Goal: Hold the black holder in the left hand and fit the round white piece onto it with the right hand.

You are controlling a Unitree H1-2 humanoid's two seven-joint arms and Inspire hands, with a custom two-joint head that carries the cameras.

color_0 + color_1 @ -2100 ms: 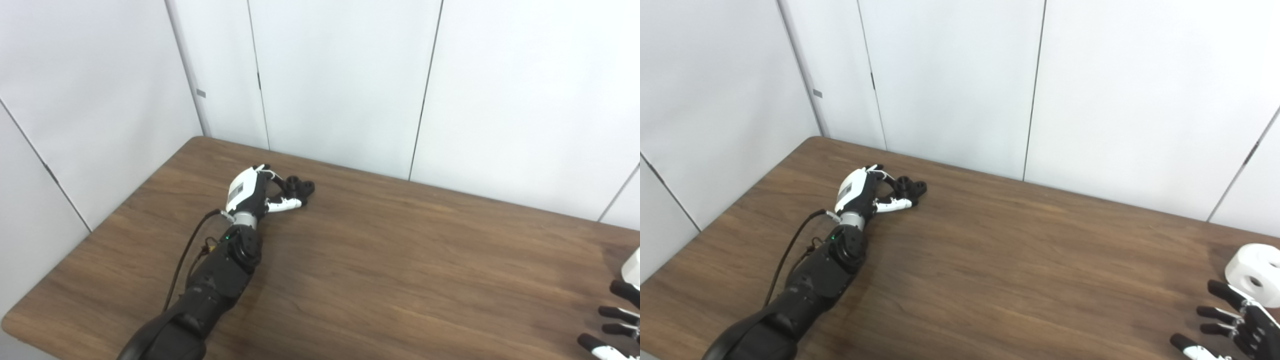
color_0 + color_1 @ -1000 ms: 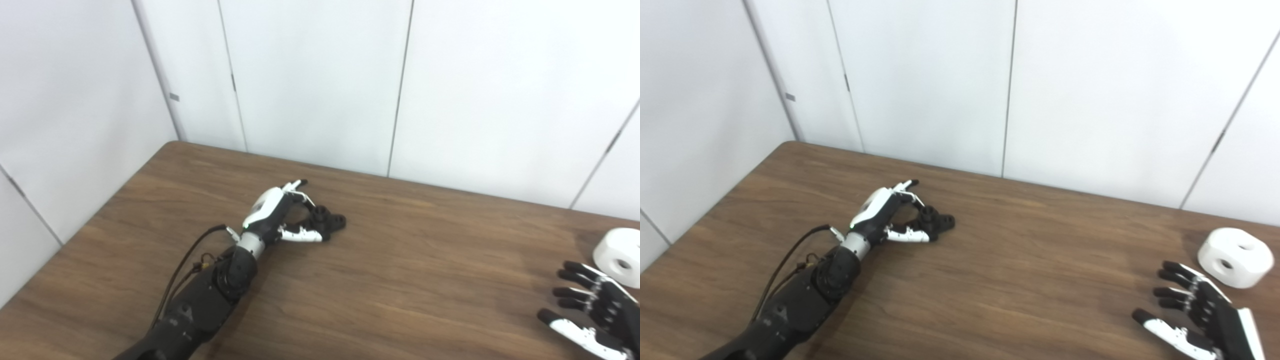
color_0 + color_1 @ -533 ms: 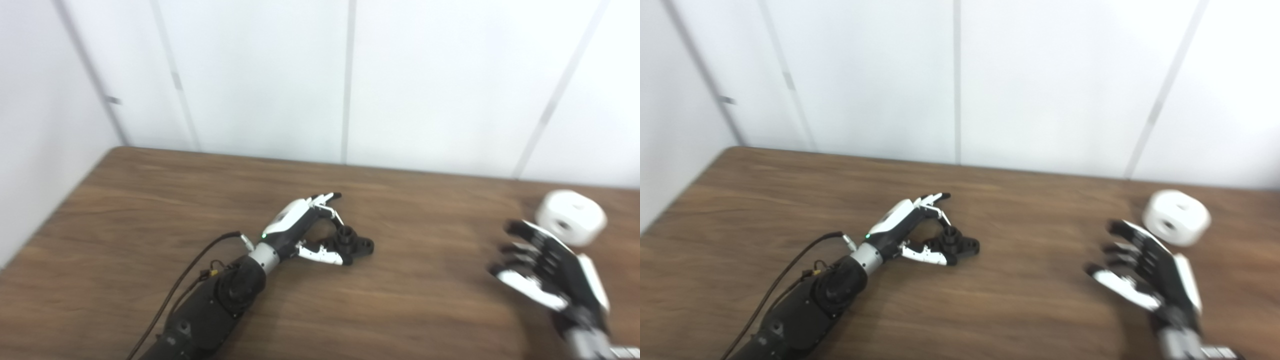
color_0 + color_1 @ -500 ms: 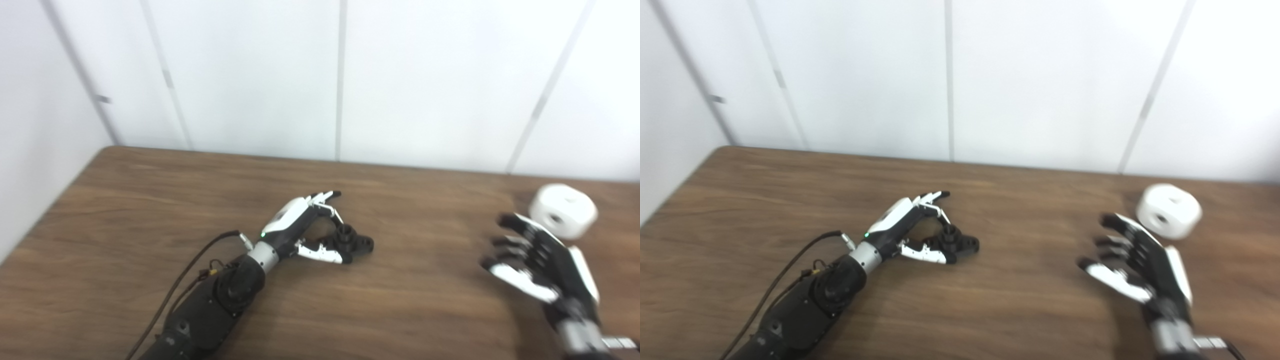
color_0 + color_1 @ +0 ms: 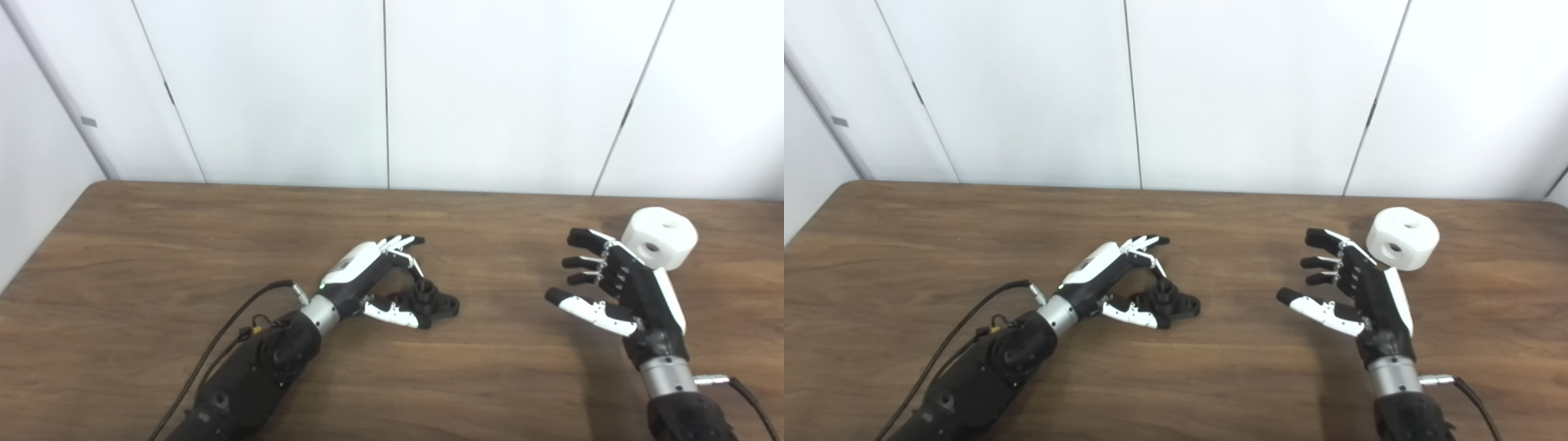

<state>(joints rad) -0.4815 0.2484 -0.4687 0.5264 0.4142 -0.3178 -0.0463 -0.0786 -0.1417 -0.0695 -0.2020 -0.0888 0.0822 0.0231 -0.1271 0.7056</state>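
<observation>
The black holder (image 5: 433, 302) lies flat on the brown table (image 5: 184, 245), a short round post standing up from it. My left hand (image 5: 366, 277) grips the holder from its left side, between thumb and index finger. The thumb lies along the holder's near edge, the index finger bends down to the post, and the other fingers (image 5: 401, 242) stretch out behind. The round white piece (image 5: 661, 236), with holes in its top and side, sits at the far right. My right hand (image 5: 618, 285) hovers just left of it, open, fingers spread, a small gap to the piece.
White wall panels (image 5: 386, 92) stand right behind the table's far edge. The left end of the table (image 5: 37, 263) is in view. A cable (image 5: 245, 306) runs along my left forearm, and a plug sticks out at my right wrist (image 5: 710, 380).
The camera has swung right, bringing the white piece and my right hand fully into view. The right hand has risen beside the piece. The left hand keeps its grip on the holder.
</observation>
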